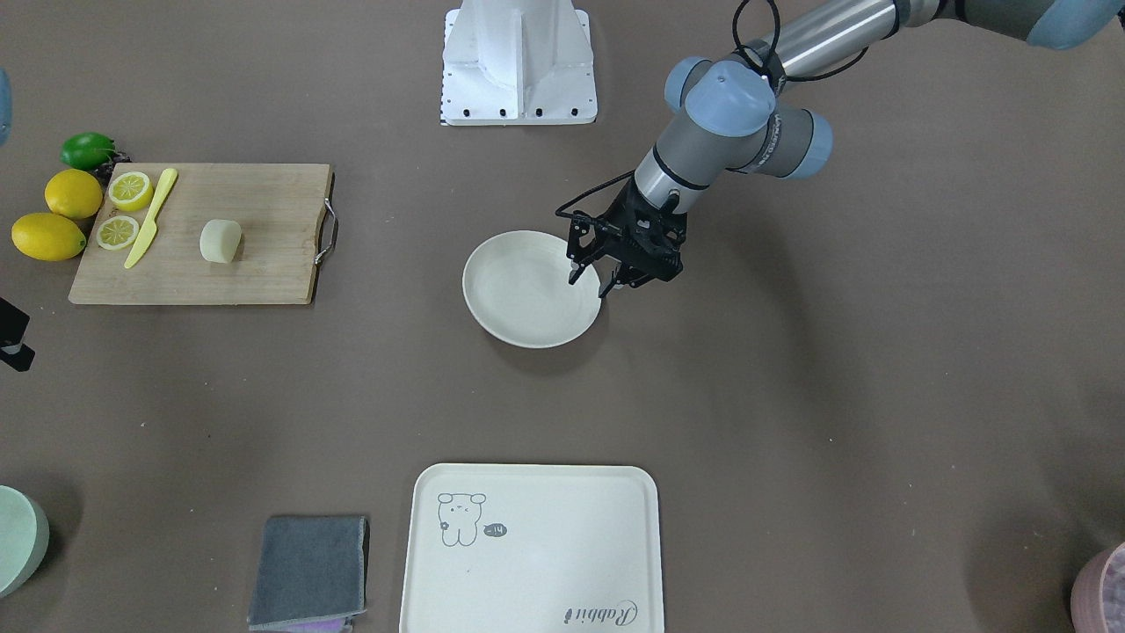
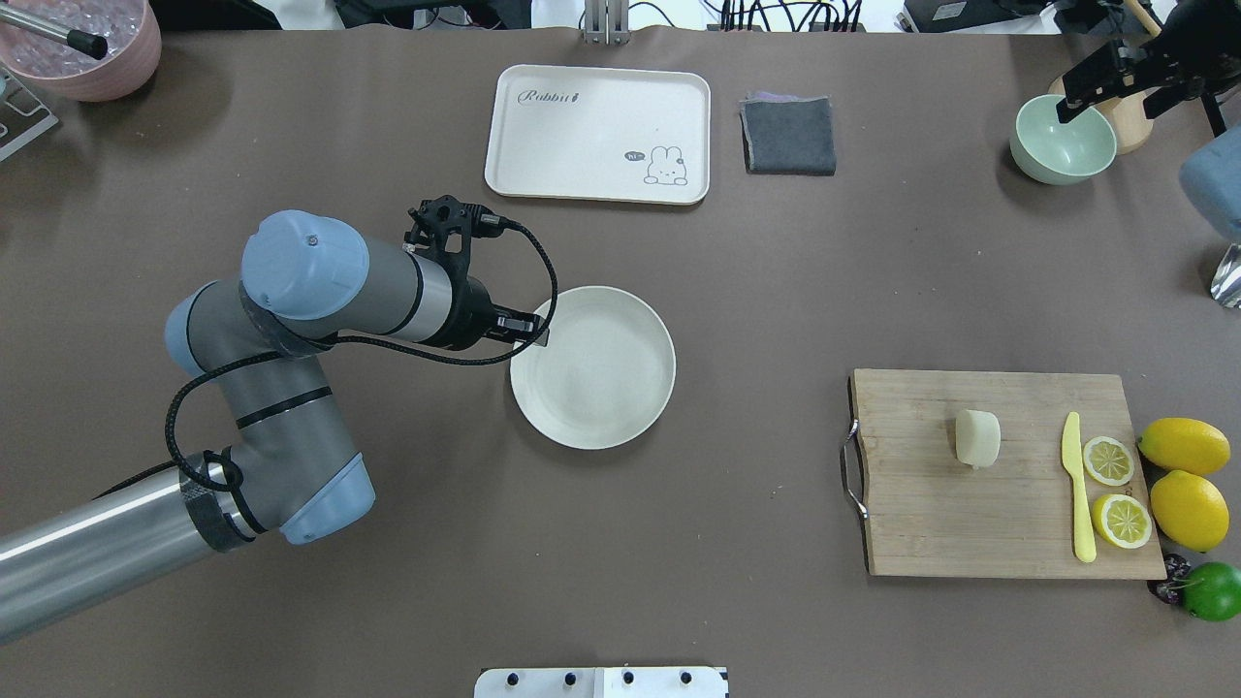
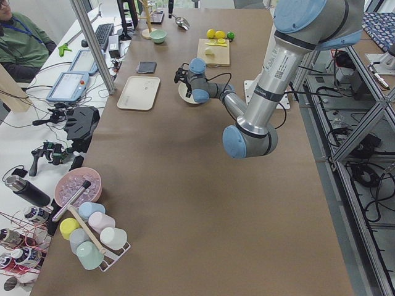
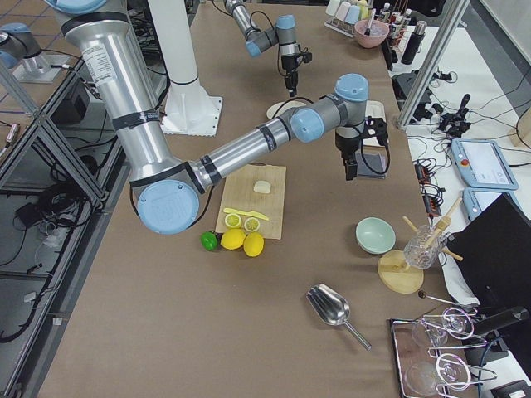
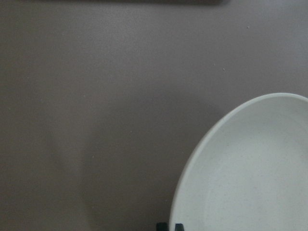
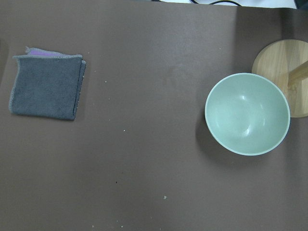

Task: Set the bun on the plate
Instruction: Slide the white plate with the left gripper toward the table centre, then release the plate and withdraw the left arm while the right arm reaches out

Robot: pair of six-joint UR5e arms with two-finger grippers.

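The bun point(image 1: 220, 241) point(image 2: 977, 438), a small pale cream cylinder, lies on its side on the wooden cutting board point(image 2: 970, 523), far from both grippers. At the table's middle sits the round off-white plate point(image 1: 518, 299) point(image 2: 601, 378), with nothing on it. My left gripper point(image 1: 591, 285) point(image 2: 533, 330) hangs open over the plate's rim on the robot's left, one fingertip over the dish and one outside it. The left wrist view shows that rim point(image 5: 192, 163) from just above. Away from both, my right gripper point(image 2: 1110, 102) hovers open and holds nothing, off to the side of a green bowl point(image 2: 1062, 145).
On the board beside the bun lie a yellow knife point(image 2: 1078, 485) and two lemon halves point(image 2: 1107, 460). Whole lemons point(image 2: 1183, 446) and a lime point(image 2: 1212, 589) rest past its right end. A cream tray point(image 2: 582, 126) and a folded grey towel point(image 2: 788, 136) lie at the far side.
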